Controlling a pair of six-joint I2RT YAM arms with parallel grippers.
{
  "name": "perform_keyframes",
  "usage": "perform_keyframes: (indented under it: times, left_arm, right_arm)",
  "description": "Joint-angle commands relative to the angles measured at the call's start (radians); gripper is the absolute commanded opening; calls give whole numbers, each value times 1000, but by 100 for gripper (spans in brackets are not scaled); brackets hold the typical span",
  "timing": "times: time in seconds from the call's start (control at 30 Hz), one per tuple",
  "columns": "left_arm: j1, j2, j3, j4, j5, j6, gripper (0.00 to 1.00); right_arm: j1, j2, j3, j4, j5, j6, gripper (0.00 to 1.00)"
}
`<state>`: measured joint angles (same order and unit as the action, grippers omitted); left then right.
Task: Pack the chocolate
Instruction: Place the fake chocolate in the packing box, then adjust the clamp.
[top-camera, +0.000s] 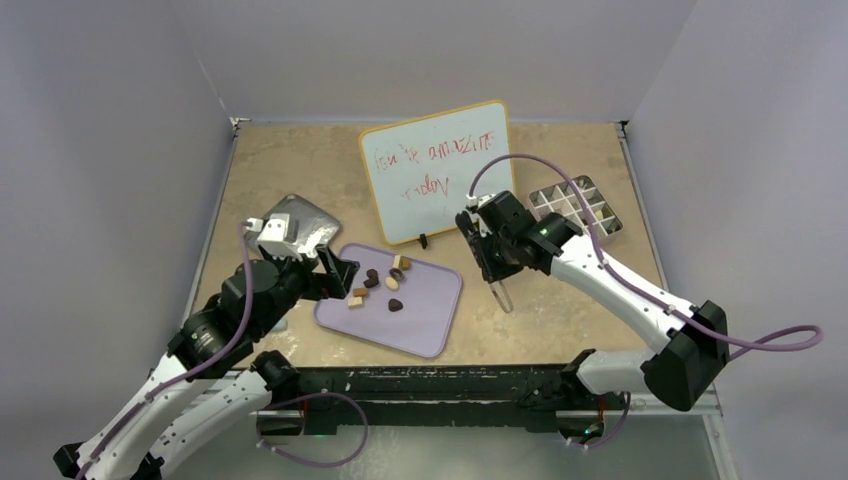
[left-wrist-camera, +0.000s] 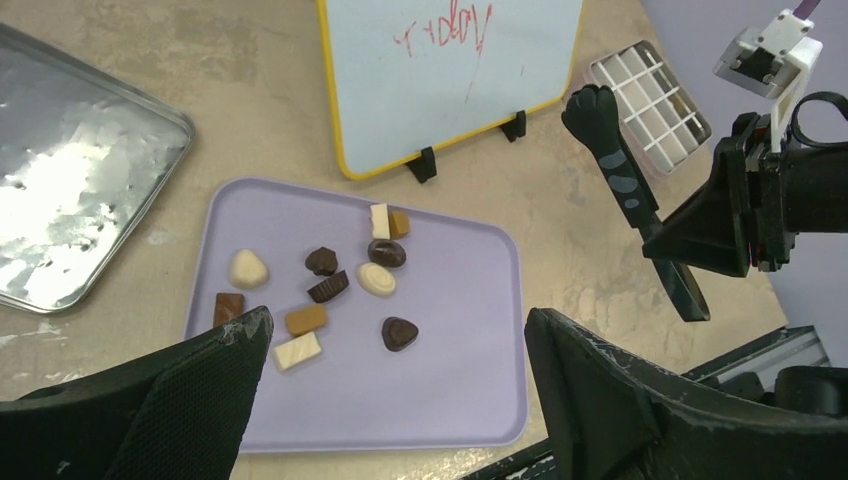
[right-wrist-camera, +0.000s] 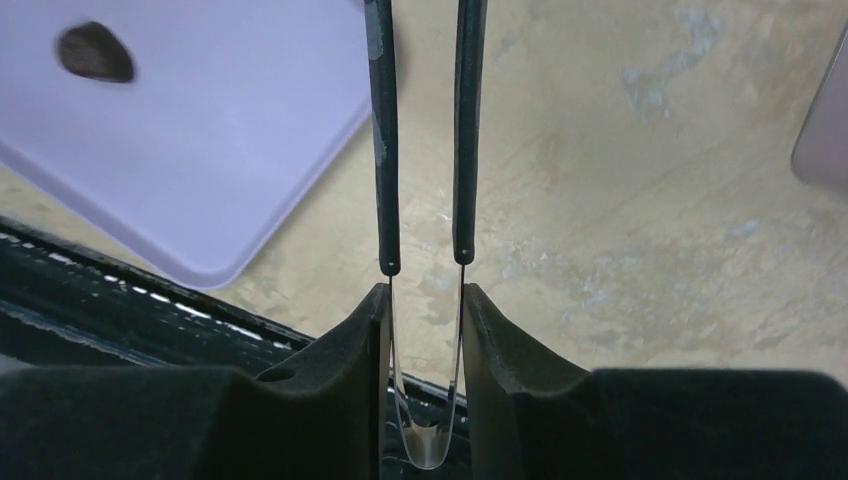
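Several chocolate pieces (top-camera: 380, 285), dark brown, tan and cream, lie on the left half of the lavender tray (top-camera: 425, 320). In the left wrist view the chocolates (left-wrist-camera: 330, 285) are spread ahead of my left gripper (left-wrist-camera: 398, 325), which hangs open and empty above the tray (left-wrist-camera: 460, 360). My right gripper (top-camera: 495, 268) is shut on black tongs (top-camera: 505, 298) over the bare table right of the tray. In the right wrist view the tongs (right-wrist-camera: 383, 150) sit between my fingers (right-wrist-camera: 425, 295), arms slightly apart, one dark chocolate (right-wrist-camera: 93, 52) at far left.
A pale gridded box (top-camera: 578, 210) stands at the back right. A small whiteboard (top-camera: 435, 170) on feet stands behind the tray. A shiny metal tray (top-camera: 300, 225) lies at the left behind my left gripper. The table's front rail (top-camera: 440, 380) runs close to the lavender tray.
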<state>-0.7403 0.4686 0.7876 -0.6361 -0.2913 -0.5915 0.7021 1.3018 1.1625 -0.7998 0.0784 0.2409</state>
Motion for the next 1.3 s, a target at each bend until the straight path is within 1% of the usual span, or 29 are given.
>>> perform_keyframes:
  times: [0.0,0.13,0.27,0.47,0.67,0.8,1.03,1.27]
  left_arm:
    - [-1,36,36,31,-7,27,96]
    - [-2,33,10,35,-46,46,96]
    - [-1,21,1,38,-43,55,96]
    - [-1,-4,-2,26,-51,62,96]
    - [-1,-25,-7,27,-57,68,96]
    - [-1,-25,-5,28,-58,72,96]
    - [-1,-33,-4,27,-57,71,96]
    - [-1,-30,-5,29,-55,71,96]
  right_arm:
    - [-3,4,-76,-12,96,131,31]
    - [-3,8,-166,27,135,189,34]
    - [-4,54,-234,62,161,236,35]
    - [-4,135,-282,129,202,272,36]
    - [-5,167,-320,178,214,303,39]
    - [-6,162,-353,223,190,314,41]
    - [-6,141,-395,249,201,333,43]
    - [-4,120,-435,281,227,365,50]
